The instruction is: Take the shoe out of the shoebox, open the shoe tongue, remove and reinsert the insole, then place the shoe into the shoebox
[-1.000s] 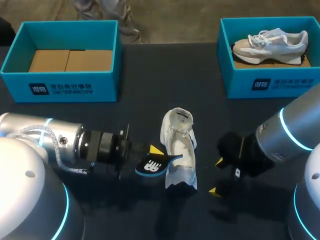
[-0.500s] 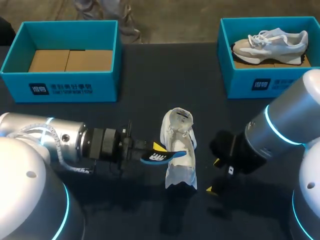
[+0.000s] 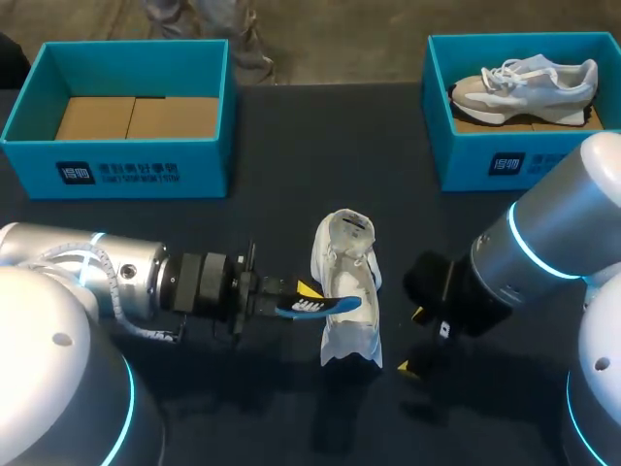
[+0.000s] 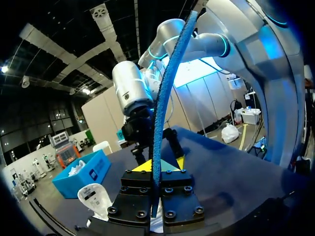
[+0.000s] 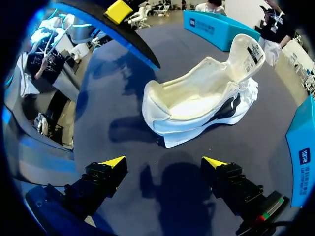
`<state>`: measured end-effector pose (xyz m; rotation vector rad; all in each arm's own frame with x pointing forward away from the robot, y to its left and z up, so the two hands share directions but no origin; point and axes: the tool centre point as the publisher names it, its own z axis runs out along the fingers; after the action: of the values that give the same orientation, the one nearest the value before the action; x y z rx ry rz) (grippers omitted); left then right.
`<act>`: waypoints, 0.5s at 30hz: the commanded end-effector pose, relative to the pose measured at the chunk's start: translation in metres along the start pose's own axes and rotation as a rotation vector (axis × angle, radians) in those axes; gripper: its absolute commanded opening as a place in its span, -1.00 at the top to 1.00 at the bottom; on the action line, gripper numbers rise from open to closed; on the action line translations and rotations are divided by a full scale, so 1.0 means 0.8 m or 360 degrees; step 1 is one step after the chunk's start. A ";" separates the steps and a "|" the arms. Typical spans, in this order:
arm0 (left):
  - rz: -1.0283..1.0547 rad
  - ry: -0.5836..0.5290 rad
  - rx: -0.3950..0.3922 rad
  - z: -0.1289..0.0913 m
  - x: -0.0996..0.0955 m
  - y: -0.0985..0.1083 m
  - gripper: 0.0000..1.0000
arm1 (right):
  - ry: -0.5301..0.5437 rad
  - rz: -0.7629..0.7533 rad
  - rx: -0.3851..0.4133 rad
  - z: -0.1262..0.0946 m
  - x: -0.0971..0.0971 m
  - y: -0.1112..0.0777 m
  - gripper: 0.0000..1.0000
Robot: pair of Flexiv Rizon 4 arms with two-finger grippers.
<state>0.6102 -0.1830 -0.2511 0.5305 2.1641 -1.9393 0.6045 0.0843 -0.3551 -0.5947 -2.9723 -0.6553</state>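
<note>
Closest in, my left gripper [image 4: 157,166] is clenched on the blue insole [image 4: 160,113]. It stands edge-on between the two yellow tips and runs out well ahead of them. From the head camera the insole [image 3: 315,306] reaches past those fingertips to the open top of the white shoe [image 3: 347,291]; I cannot tell whether it touches. The shoe sits on its sole on the dark table [image 3: 291,136], between my two grippers.

On the shoe's other side my right gripper [image 3: 415,342] is just beside it, apart from it. Through the right wrist camera, that gripper [image 5: 163,162] is released, its fingers spread wide with only table between them. The shoe [image 5: 197,103] lies just ahead of the tips, opening upward, tongue standing up at one end. Past the shoe I see the insole [image 5: 123,39] coming in from the far side.

Farther out, beyond my left fingers, a teal shoebox [image 3: 116,170] shows only its cardboard floor. Beyond my right fingers, a second shoebox [image 3: 524,155] holds a grey-white sneaker [image 3: 524,83].
</note>
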 end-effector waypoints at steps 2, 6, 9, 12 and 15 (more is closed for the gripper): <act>-0.0008 -0.0014 0.0001 0.011 0.001 0.004 1.00 | -0.0005 0.0000 -0.0003 0.000 0.002 -0.001 -1.00; -0.0004 -0.0007 -0.0003 0.016 0.000 0.006 1.00 | -0.0005 0.0000 -0.0003 0.000 0.002 -0.001 -1.00; 0.0000 -0.0004 -0.0003 0.018 0.000 0.007 1.00 | -0.0005 0.0000 -0.0003 0.000 0.002 -0.001 -1.00; 0.0009 -0.0006 0.0002 0.021 -0.002 0.009 1.00 | -0.0005 0.0000 -0.0003 0.000 0.002 -0.001 -1.00; 0.0016 -0.0007 0.0016 0.023 -0.004 0.012 1.00 | -0.0005 0.0000 -0.0003 0.000 0.002 -0.001 -1.00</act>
<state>0.6115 -0.1946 -0.2575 0.5338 2.1496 -1.9408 0.6040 0.0839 -0.3547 -0.5953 -2.9739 -0.6547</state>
